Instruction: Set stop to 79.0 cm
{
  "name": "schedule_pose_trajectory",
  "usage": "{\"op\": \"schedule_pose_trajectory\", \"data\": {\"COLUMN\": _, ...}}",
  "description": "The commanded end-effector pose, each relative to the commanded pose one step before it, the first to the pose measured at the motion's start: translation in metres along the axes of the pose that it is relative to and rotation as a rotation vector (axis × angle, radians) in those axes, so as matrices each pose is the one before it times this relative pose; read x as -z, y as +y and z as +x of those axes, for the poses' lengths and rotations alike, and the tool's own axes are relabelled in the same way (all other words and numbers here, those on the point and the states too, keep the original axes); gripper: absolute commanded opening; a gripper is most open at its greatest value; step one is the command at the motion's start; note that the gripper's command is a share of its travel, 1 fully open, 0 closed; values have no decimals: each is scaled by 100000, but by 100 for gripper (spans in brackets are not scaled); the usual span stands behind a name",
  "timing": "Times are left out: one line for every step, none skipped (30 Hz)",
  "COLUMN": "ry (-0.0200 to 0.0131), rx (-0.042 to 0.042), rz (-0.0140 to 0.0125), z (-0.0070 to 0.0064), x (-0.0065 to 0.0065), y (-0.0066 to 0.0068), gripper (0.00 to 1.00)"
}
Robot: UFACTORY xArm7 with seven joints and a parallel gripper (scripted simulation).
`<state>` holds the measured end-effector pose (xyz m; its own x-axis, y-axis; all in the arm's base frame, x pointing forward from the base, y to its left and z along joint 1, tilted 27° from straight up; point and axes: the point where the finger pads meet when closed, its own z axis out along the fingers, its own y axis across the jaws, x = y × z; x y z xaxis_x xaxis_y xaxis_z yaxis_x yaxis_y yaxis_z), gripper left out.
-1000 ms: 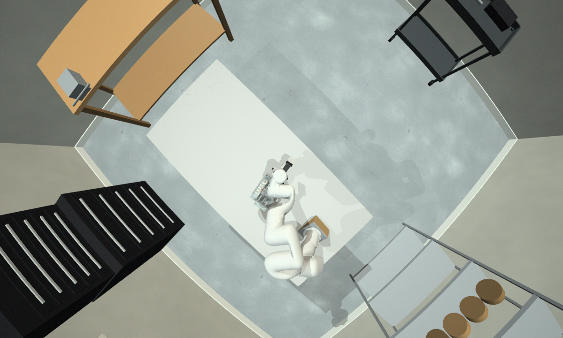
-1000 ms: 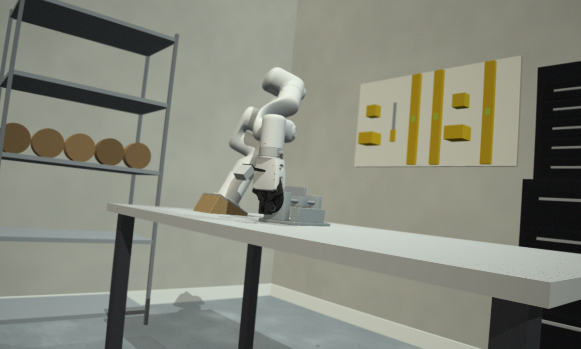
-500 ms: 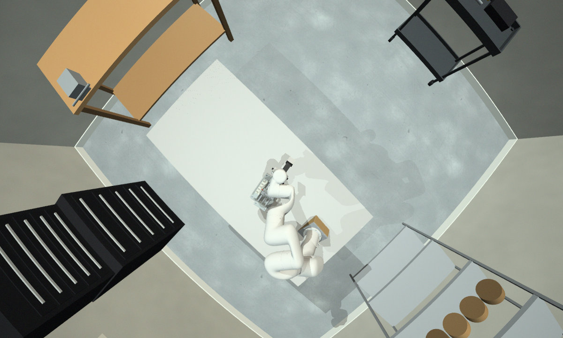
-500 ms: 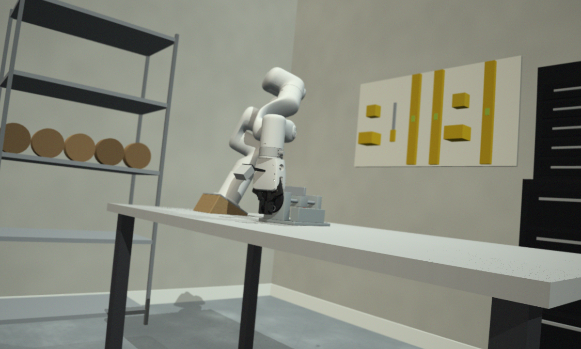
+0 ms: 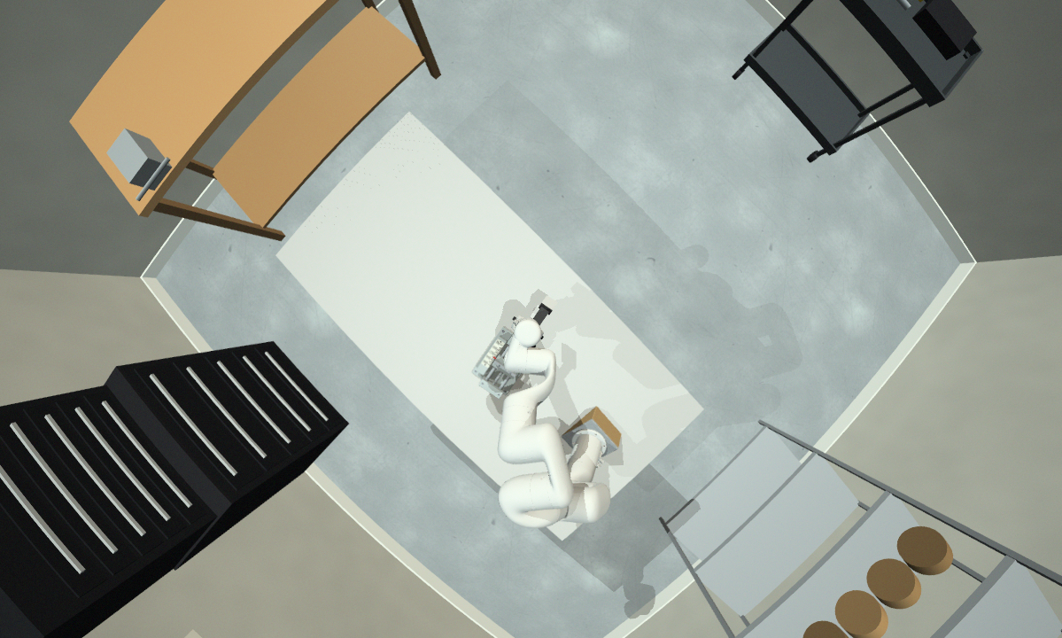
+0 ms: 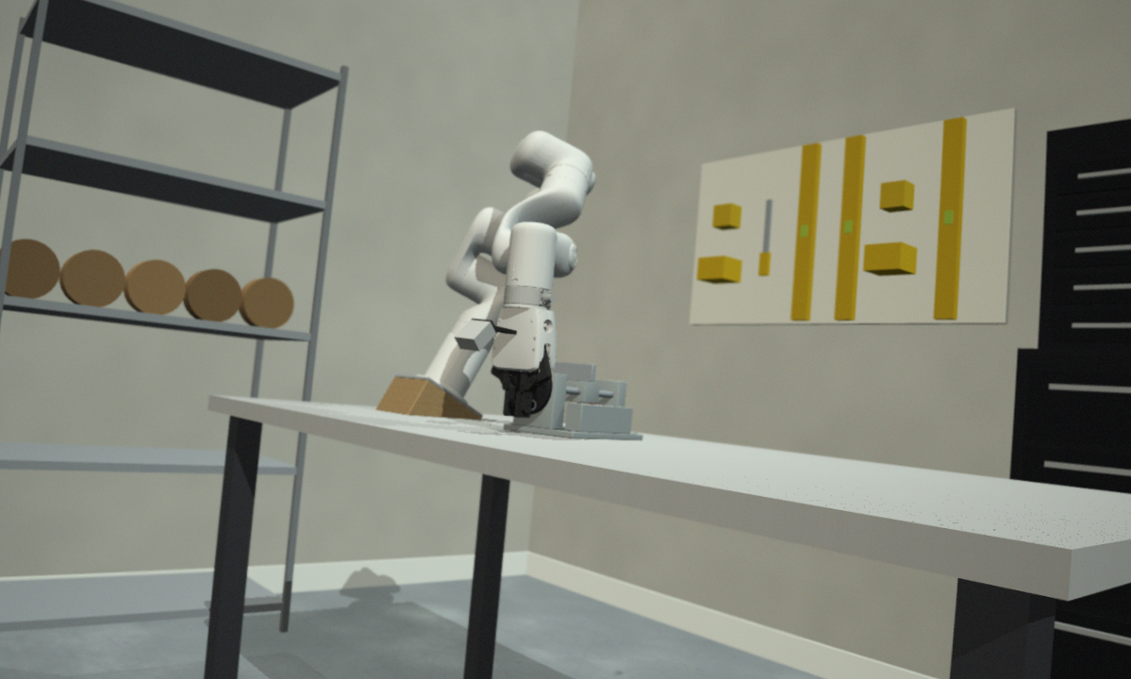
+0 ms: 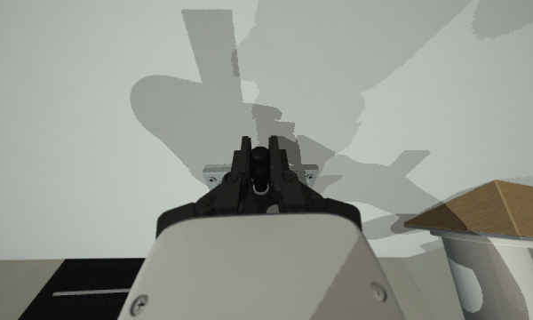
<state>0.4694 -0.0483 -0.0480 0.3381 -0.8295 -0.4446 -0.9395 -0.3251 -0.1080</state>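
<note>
Our gripper (image 7: 260,153) pinches the handwheel's dark knob (image 7: 260,165) at the near end of the grey stop fixture (image 6: 590,404) on the table (image 6: 806,493), so we judge setting underway, the reading unreadable, release still ahead.

Stop fixture (image 6: 590,411) on table (image 6: 806,498), beside arm base (image 6: 425,396) (shelf rack (image 6: 325,210) behind table end)

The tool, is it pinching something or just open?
Pinching. In the wrist view the tool has both black fingers pressed against a dark handwheel knob.
</note>
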Motion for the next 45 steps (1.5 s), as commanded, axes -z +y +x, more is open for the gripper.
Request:
{"op": "schedule_pose_trajectory", "data": {"ry": 376, "rx": -20, "rz": 356, "z": 140, "x": 224, "y": -133, "gripper": 6}}
{"op": "schedule_pose_trajectory", "data": {"ry": 0, "rx": 0, "rz": 0, "z": 0, "x": 3, "y": -5, "gripper": 6}}
{"op": "schedule_pose_trajectory", "data": {"ry": 0, "rx": 0, "rz": 0, "z": 0, "x": 3, "y": -5, "gripper": 6}}
{"op": "schedule_pose_trajectory", "data": {"ry": 0, "rx": 0, "rz": 0, "z": 0, "x": 3, "y": -6, "gripper": 6}}
{"op": "schedule_pose_trajectory", "data": {"ry": 0, "rx": 0, "rz": 0, "z": 0, "x": 3, "y": -6, "gripper": 6}}
{"op": "schedule_pose_trajectory", "data": {"ry": 0, "rx": 0, "rz": 0, "z": 0, "x": 4, "y": -6, "gripper": 6}}
{"op": "schedule_pose_trajectory", "data": {"ry": 0, "rx": 0, "rz": 0, "z": 0, "x": 4, "y": -7, "gripper": 6}}
{"op": "schedule_pose_trajectory", "data": {"ry": 0, "rx": 0, "rz": 0, "z": 0, "x": 4, "y": -7, "gripper": 6}}
{"op": "schedule_pose_trajectory", "data": {"ry": 0, "rx": 0, "rz": 0, "z": 0, "x": 4, "y": -7, "gripper": 6}}
{"op": "schedule_pose_trajectory", "data": {"ry": 0, "rx": 0, "rz": 0, "z": 0, "x": 4, "y": -8, "gripper": 6}}
{"op": "schedule_pose_trajectory", "data": {"ry": 0, "rx": 0, "rz": 0, "z": 0, "x": 5, "y": -8, "gripper": 6}}
{"op": "schedule_pose_trajectory", "data": {"ry": 0, "rx": 0, "rz": 0, "z": 0, "x": 5, "y": -8, "gripper": 6}}
{"op": "schedule_pose_trajectory", "data": {"ry": 0, "rx": 0, "rz": 0, "z": 0, "x": 5, "y": -9, "gripper": 6}}
{"op": "schedule_pose_trajectory", "data": {"ry": 0, "rx": 0, "rz": 0, "z": 0, "x": 0, "y": 0, "gripper": 6}}
{"op": "schedule_pose_trajectory", "data": {"ry": 0, "rx": 0, "rz": 0, "z": 0, "x": 0, "y": 0, "gripper": 6}}
{"op": "schedule_pose_trajectory", "data": {"ry": 0, "rx": 0, "rz": 0, "z": 0, "x": 5, "y": -9, "gripper": 6}}
{"op": "schedule_pose_trajectory", "data": {"ry": 0, "rx": 0, "rz": 0, "z": 0, "x": 6, "y": -10, "gripper": 6}}
{"op": "schedule_pose_trajectory", "data": {"ry": 0, "rx": 0, "rz": 0, "z": 0, "x": 6, "y": -10, "gripper": 6}}
{"op": "schedule_pose_trajectory", "data": {"ry": 0, "rx": 0, "rz": 0, "z": 0, "x": 6, "y": -10, "gripper": 6}}
{"op": "schedule_pose_trajectory", "data": {"ry": 0, "rx": 0, "rz": 0, "z": 0, "x": 6, "y": -11, "gripper": 6}}
{"op": "schedule_pose_trajectory", "data": {"ry": 0, "rx": 0, "rz": 0, "z": 0, "x": 6, "y": -11, "gripper": 6}}
{"op": "schedule_pose_trajectory", "data": {"ry": 0, "rx": 0, "rz": 0, "z": 0, "x": 7, "y": -12, "gripper": 6}}
{"op": "schedule_pose_trajectory", "data": {"ry": 0, "rx": 0, "rz": 0, "z": 0, "x": 7, "y": -12, "gripper": 6}}
{"op": "schedule_pose_trajectory", "data": {"ry": 0, "rx": 0, "rz": 0, "z": 0, "x": 7, "y": -12, "gripper": 6}}
{"op": "schedule_pose_trajectory", "data": {"ry": 0, "rx": 0, "rz": 0, "z": 0, "x": 7, "y": -13, "gripper": 6}}
{"op": "schedule_pose_trajectory", "data": {"ry": 0, "rx": 0, "rz": 0, "z": 0, "x": 8, "y": -13, "gripper": 6}}
{"op": "schedule_pose_trajectory", "data": {"ry": 0, "rx": 0, "rz": 0, "z": 0, "x": 8, "y": -14, "gripper": 6}}
{"op": "schedule_pose_trajectory", "data": {"ry": 0, "rx": 0, "rz": 0, "z": 0, "x": 8, "y": -14, "gripper": 6}}
{"op": "schedule_pose_trajectory", "data": {"ry": 0, "rx": 0, "rz": 0, "z": 0, "x": 9, "y": -15, "gripper": 6}}
{"op": "schedule_pose_trajectory", "data": {"ry": 0, "rx": 0, "rz": 0, "z": 0, "x": 9, "y": -15, "gripper": 6}}
{"op": "schedule_pose_trajectory", "data": {"ry": 0, "rx": 0, "rz": 0, "z": 0, "x": 0, "y": 0, "gripper": 6}}
{"op": "schedule_pose_trajectory", "data": {"ry": 0, "rx": 0, "rz": 0, "z": 0, "x": 0, "y": 0, "gripper": 6}}
{"op": "schedule_pose_trajectory", "data": {"ry": 0, "rx": 0, "rz": 0, "z": 0, "x": 9, "y": -16, "gripper": 6}}
{"op": "schedule_pose_trajectory", "data": {"ry": 0, "rx": 0, "rz": 0, "z": 0, "x": 9, "y": -16, "gripper": 6}}
{"op": "schedule_pose_trajectory", "data": {"ry": 0, "rx": 0, "rz": 0, "z": 0, "x": 10, "y": -17, "gripper": 6}}
{"op": "schedule_pose_trajectory", "data": {"ry": 0, "rx": 0, "rz": 0, "z": 0, "x": 10, "y": -17, "gripper": 6}}
{"op": "schedule_pose_trajectory", "data": {"ry": 0, "rx": 0, "rz": 0, "z": 0, "x": 10, "y": -18, "gripper": 6}}
{"op": "schedule_pose_trajectory", "data": {"ry": 0, "rx": 0, "rz": 0, "z": 0, "x": 12, "y": -18, "gripper": 6}}
{"op": "schedule_pose_trajectory", "data": {"ry": 0, "rx": 0, "rz": 0, "z": 0, "x": 15, "y": -18, "gripper": 6}}
{"op": "schedule_pose_trajectory", "data": {"ry": 0, "rx": 0, "rz": 0, "z": 0, "x": 15, "y": -19, "gripper": 6}}
{"op": "schedule_pose_trajectory", "data": {"ry": 0, "rx": 0, "rz": 0, "z": 0, "x": 15, "y": -19, "gripper": 6}}
{"op": "schedule_pose_trajectory", "data": {"ry": 0, "rx": 0, "rz": 0, "z": 0, "x": 16, "y": -20, "gripper": 6}}
{"op": "schedule_pose_trajectory", "data": {"ry": 0, "rx": 0, "rz": 0, "z": 0, "x": 16, "y": -20, "gripper": 6}}
{"op": "schedule_pose_trajectory", "data": {"ry": 0, "rx": 0, "rz": 0, "z": 0, "x": 17, "y": -21, "gripper": 6}}
{"op": "schedule_pose_trajectory", "data": {"ry": 0, "rx": 0, "rz": 0, "z": 0, "x": 17, "y": -21, "gripper": 6}}
